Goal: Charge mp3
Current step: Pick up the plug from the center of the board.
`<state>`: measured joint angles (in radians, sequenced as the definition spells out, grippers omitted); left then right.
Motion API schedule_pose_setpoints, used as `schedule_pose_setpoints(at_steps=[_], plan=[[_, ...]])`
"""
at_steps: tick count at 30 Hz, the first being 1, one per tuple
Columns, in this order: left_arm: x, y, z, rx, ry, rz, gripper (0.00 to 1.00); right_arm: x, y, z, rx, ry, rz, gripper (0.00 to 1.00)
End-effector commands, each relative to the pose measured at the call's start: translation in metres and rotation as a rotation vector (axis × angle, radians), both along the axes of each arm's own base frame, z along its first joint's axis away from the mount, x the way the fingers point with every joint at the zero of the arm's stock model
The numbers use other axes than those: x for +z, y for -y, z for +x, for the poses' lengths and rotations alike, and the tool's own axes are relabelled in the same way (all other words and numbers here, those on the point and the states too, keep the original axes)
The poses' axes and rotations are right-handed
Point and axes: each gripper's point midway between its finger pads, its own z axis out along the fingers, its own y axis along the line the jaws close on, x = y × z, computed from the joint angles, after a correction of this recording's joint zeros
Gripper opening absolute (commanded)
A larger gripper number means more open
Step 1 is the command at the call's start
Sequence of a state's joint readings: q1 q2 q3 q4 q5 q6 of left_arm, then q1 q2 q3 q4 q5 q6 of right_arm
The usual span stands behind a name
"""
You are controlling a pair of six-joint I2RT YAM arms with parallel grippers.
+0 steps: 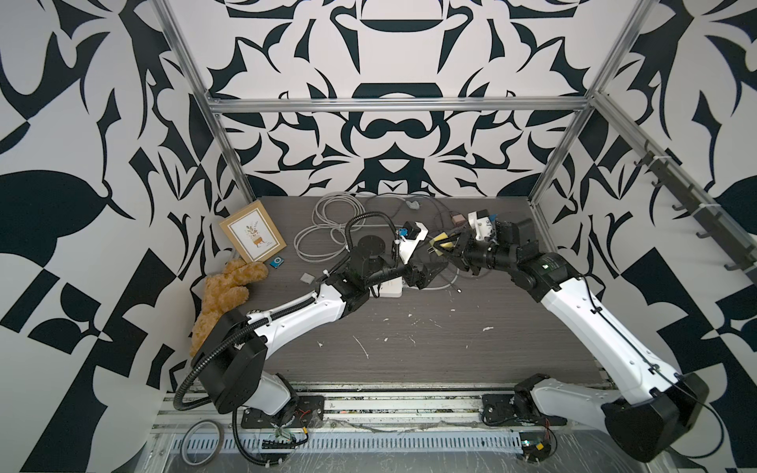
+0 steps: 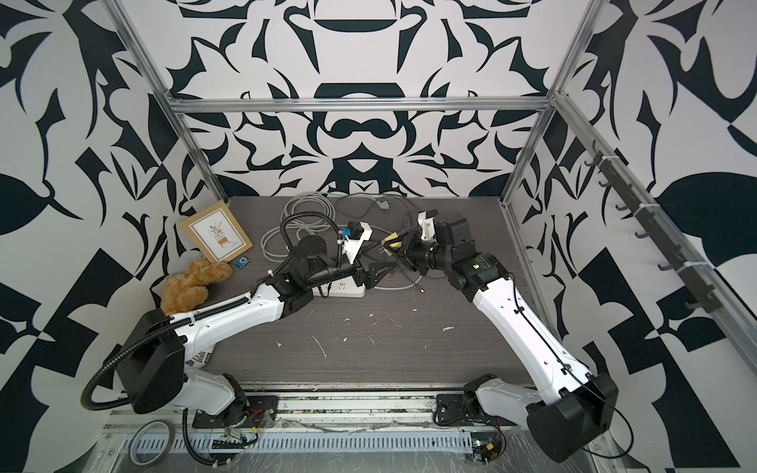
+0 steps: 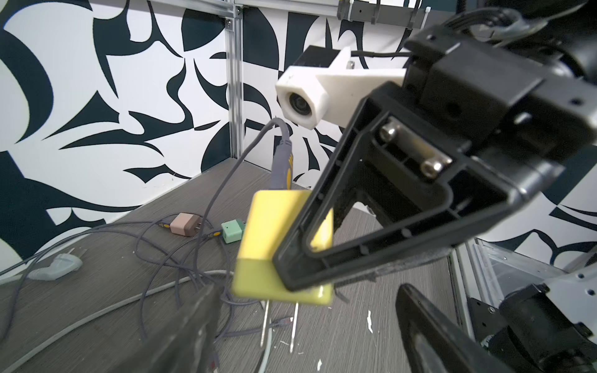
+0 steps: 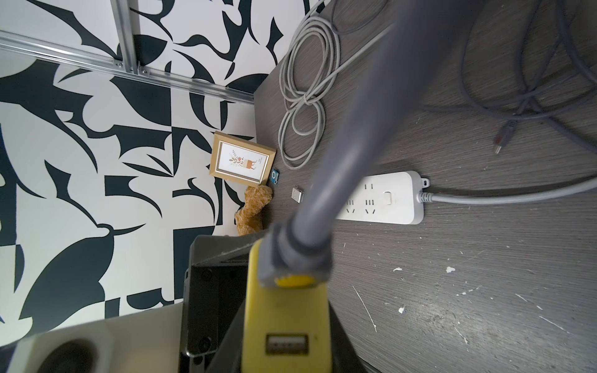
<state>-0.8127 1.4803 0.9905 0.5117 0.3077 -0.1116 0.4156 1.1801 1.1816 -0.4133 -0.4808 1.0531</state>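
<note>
Near the power strip (image 4: 387, 197), the right gripper (image 1: 448, 247) clamps the yellow charger cube (image 3: 268, 232), and the left gripper (image 1: 430, 275) is wide; any tilt could jam its prongs (image 3: 265, 323).

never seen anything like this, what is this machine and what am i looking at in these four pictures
These are two robot arms bolted at the near edge of a table. Two pictures look down from overhead, nearly the same view; the other two come from a camera on each wrist. The right claw is shut on a yellow charger with a grey cable plugged in. The left claw stands open, holding nothing. On the table lie a white power strip, a coiled cable, a pink charger, a green charger, a teddy bear, a picture frame and the small blue mp3 beside the frame.
</note>
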Motion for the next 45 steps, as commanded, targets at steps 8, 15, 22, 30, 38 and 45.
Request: schedule_pose_setpoints(at_steps=[8,15,22,30,38,45], plan=[[0.017,0.008,0.014,0.021,0.014,-0.047,0.71,0.021,-0.005,-0.010,0.045,0.074,0.055,0.01],[0.018,0.012,0.011,-0.024,0.013,-0.055,0.60,0.005,-0.009,-0.018,0.090,0.035,0.049,0.01],[0.015,0.013,0.010,-0.055,-0.008,-0.060,0.47,0.000,-0.014,-0.024,0.140,0.027,0.048,0.01],[0.016,0.015,0.011,-0.077,-0.022,-0.077,0.31,-0.005,-0.019,-0.028,0.181,0.015,0.063,0.09],[0.014,0.013,0.007,-0.084,-0.003,-0.092,0.26,-0.001,-0.018,-0.024,0.168,0.022,0.062,0.36],[0.010,0.010,0.006,-0.075,-0.003,-0.094,0.24,0.004,-0.018,-0.020,0.152,0.026,0.060,0.52]])
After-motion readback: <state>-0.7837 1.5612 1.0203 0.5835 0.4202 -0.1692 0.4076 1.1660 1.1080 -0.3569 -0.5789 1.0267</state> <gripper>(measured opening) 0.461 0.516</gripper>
